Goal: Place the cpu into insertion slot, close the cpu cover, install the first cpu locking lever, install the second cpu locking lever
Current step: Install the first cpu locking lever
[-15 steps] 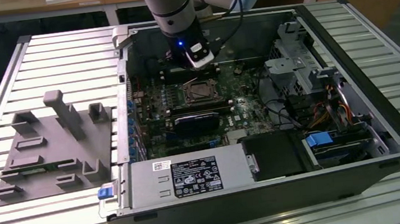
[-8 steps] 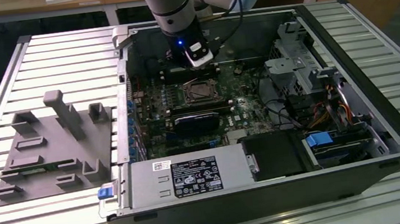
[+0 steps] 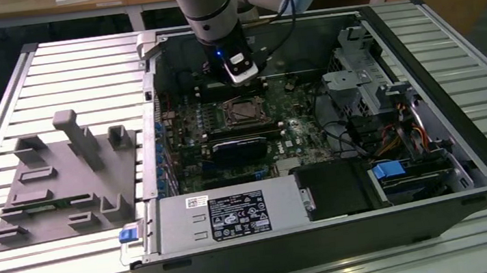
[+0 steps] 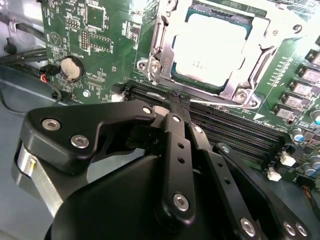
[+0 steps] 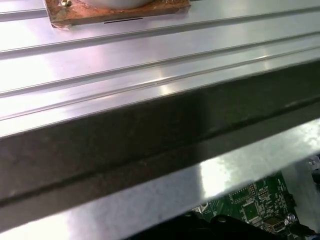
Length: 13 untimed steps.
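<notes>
Hovering gripper (image 4: 176, 100) beside seated cpu (image 4: 210, 47)

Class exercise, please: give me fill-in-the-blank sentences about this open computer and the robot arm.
The metal cover over the chip is not open but ___. The gripper is beside the long black memory slots, its fingers ___. The circuit board is coloured ___. Missing words: closed; shut; green.
</notes>
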Available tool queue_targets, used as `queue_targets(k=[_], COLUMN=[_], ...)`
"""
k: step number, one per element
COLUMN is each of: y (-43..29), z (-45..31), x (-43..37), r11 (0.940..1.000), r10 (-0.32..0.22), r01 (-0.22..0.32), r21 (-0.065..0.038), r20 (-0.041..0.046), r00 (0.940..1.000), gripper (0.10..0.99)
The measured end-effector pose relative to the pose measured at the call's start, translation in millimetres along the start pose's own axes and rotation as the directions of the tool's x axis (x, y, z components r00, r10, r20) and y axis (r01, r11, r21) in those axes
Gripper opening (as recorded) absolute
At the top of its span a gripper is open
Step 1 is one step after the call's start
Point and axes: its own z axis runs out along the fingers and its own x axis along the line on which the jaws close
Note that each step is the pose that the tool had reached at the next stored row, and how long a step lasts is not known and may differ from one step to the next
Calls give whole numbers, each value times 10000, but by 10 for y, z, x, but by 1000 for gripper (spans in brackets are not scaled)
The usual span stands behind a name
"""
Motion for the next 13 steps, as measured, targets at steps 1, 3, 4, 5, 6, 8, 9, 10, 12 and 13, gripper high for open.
queue_targets(k=[1, 3, 4, 5, 6, 8, 9, 10, 12, 13], y=[-1, -3, -4, -5, -6, -6, -6, -5, 0, 2], z=[5, 16, 21, 28, 34, 48, 55, 60, 68, 71], x=[1, 3, 4, 5, 5, 3, 1, -3, -8, -10], r11=[10000, 9999, 9998, 9997, 9996, 9994, 9992, 9991, 9989, 9989], r10=[45, 134, 177, 219, 260, 341, 375, 407, 447, 461], r01=[-45, -134, -177, -219, -260, -341, -376, -408, -449, -462], r21=[12, 35, 46, 56, 66, 86, 94, 104, 117, 124], r20=[9, 28, 36, 45, 53, 70, 78, 84, 96, 101], r00=[10000, 9999, 9998, 9998, 9996, 9994, 9993, 9991, 9990, 9989], gripper=[102, 102, 102, 102, 102, 102, 102, 102, 102, 102])
